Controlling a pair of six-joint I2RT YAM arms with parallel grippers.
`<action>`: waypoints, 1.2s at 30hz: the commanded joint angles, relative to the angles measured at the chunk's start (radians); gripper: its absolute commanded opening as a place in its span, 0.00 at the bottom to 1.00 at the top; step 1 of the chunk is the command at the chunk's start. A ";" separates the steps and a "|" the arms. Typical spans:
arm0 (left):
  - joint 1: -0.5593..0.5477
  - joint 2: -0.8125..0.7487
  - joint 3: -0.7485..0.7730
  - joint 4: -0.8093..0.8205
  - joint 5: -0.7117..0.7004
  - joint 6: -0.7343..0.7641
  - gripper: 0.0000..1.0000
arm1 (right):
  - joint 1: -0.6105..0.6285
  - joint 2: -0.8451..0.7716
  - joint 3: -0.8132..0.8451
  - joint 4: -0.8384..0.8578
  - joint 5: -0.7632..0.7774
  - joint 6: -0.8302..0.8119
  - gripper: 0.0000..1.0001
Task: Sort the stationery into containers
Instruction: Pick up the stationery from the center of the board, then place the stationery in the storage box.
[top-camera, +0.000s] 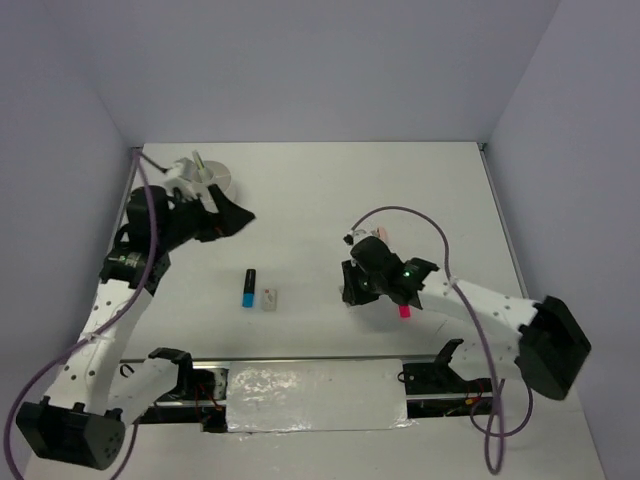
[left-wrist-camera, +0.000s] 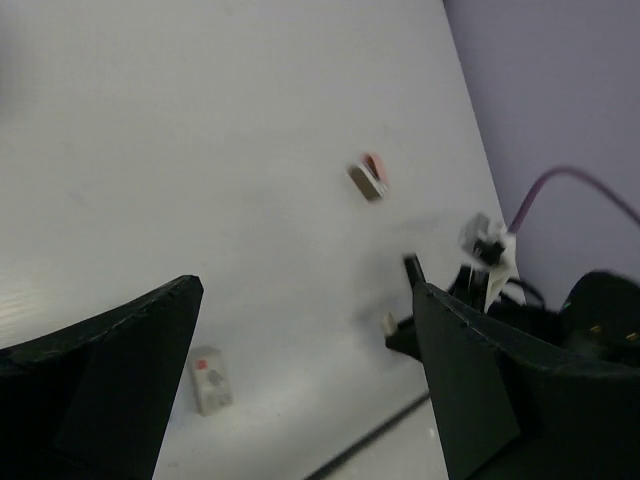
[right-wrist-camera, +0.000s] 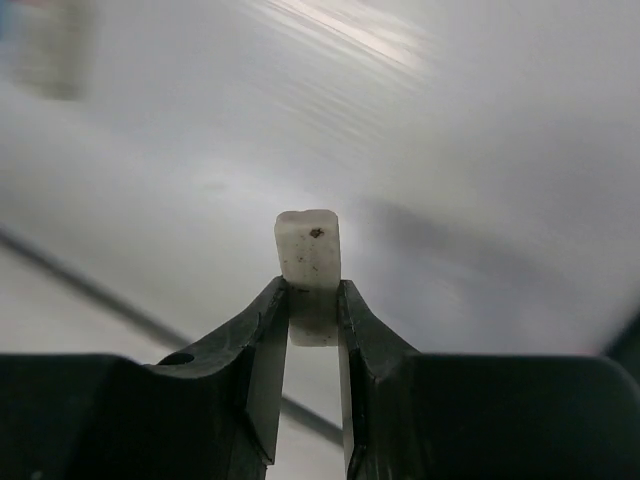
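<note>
Soft, even light fills the top view, with faint shadows on the table (top-camera: 320, 200). The left wrist view is slightly blurred. The right wrist view's background smears into streaks, glare upper centre; the white eraser (right-wrist-camera: 308, 250) is sharp.

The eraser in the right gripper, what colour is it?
White eraser, with a dark speck; clearest in the right wrist view.

Blue-and-black marker (top-camera: 248, 288) lies beside a small eraser (top-camera: 269, 298).
</note>
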 joint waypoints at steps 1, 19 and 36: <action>-0.246 0.018 -0.012 0.115 -0.010 -0.057 0.99 | 0.072 -0.215 0.060 0.239 -0.145 0.059 0.09; -0.701 0.127 0.014 0.229 -0.221 -0.191 0.79 | 0.372 -0.375 0.205 0.255 0.316 0.059 0.08; -0.724 0.118 0.026 0.229 -0.224 -0.188 0.65 | 0.377 -0.260 0.262 0.210 0.341 0.049 0.09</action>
